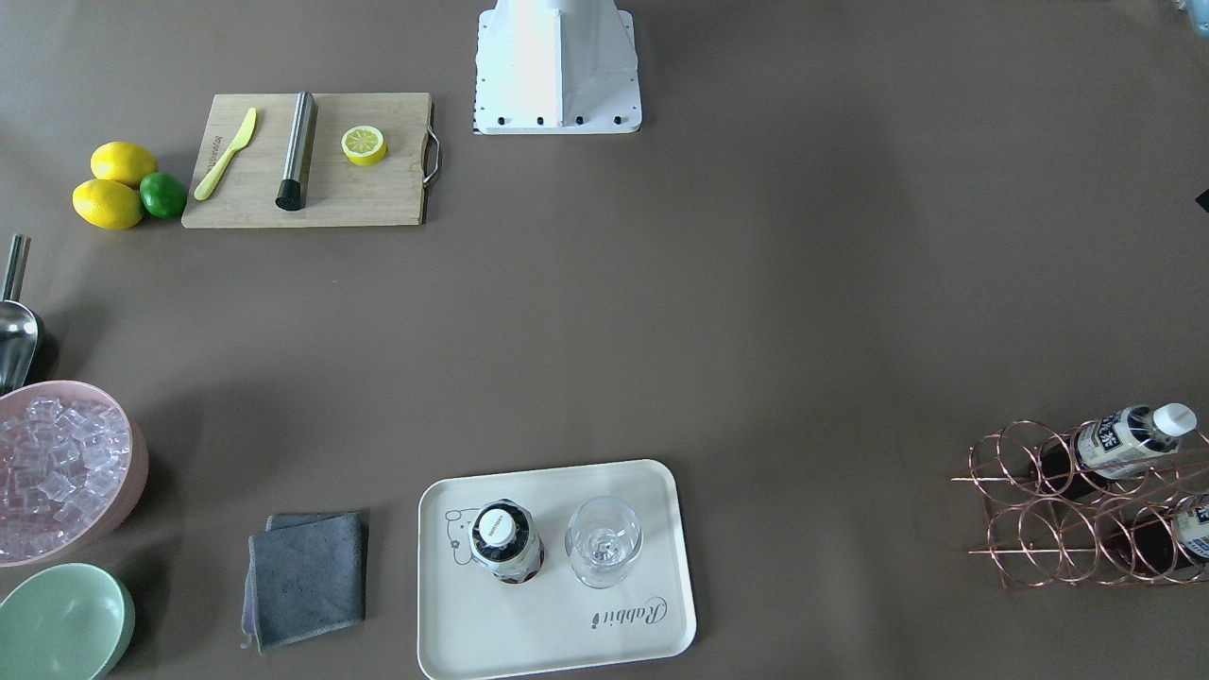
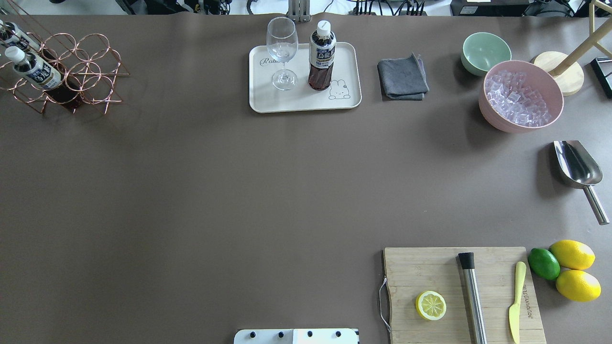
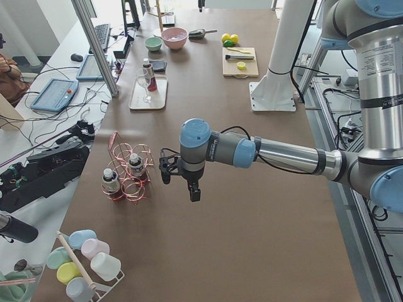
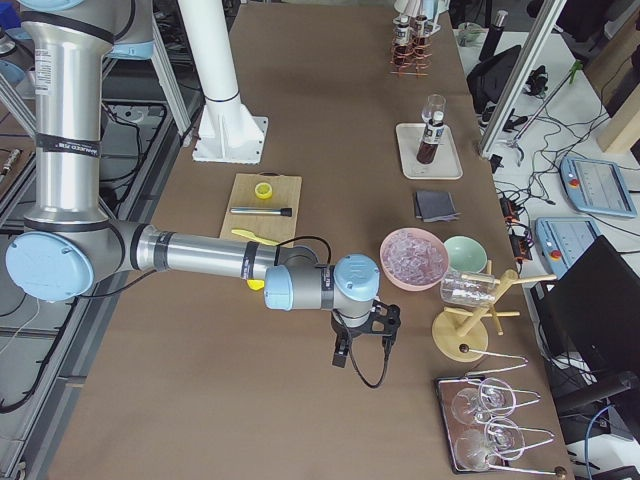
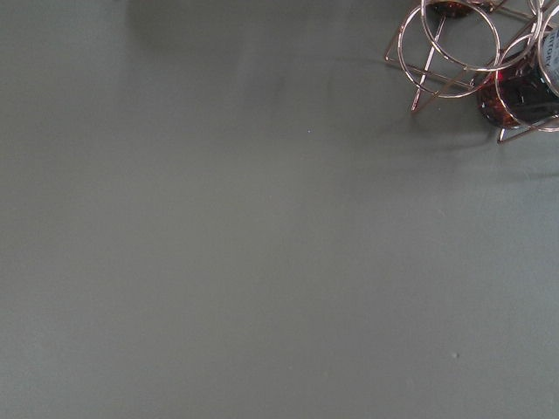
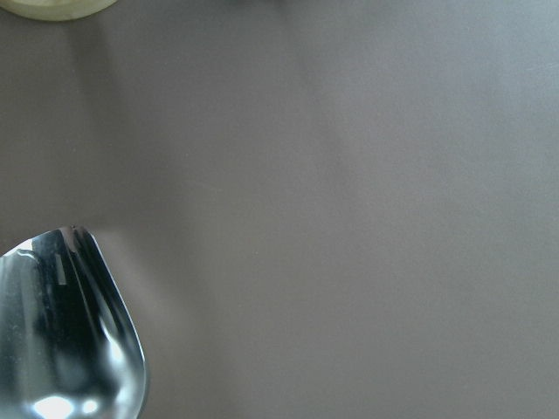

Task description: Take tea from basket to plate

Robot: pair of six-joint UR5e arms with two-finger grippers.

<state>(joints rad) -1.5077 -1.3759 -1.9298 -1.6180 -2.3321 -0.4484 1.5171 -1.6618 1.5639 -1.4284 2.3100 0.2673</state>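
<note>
One tea bottle [image 1: 507, 541] stands upright on the cream plate [image 1: 567, 628] beside an empty wineglass [image 1: 603, 541]; it also shows in the overhead view [image 2: 321, 57] on the plate [image 2: 306, 101]. The copper wire basket [image 1: 1067, 510] [image 2: 81, 71] at the table's end holds two more tea bottles [image 2: 36, 71] [image 2: 14, 33]. My left gripper [image 3: 181, 182] hangs above bare table beside the basket [image 3: 129, 173]; it is open. My right gripper [image 4: 362, 345] hangs over the table's other end near the ice bowl; it is open too. The left wrist view shows the basket's corner [image 5: 454, 52].
A wooden cutting board [image 2: 459, 291] carries a lemon half, a steel muddler and a yellow knife. Two lemons and a lime [image 2: 543, 263] lie beside it. A pink bowl of ice [image 2: 521, 100], a green bowl [image 2: 485, 51], a grey cloth [image 2: 402, 77] and a steel scoop [image 2: 576, 167] lie on the right.
</note>
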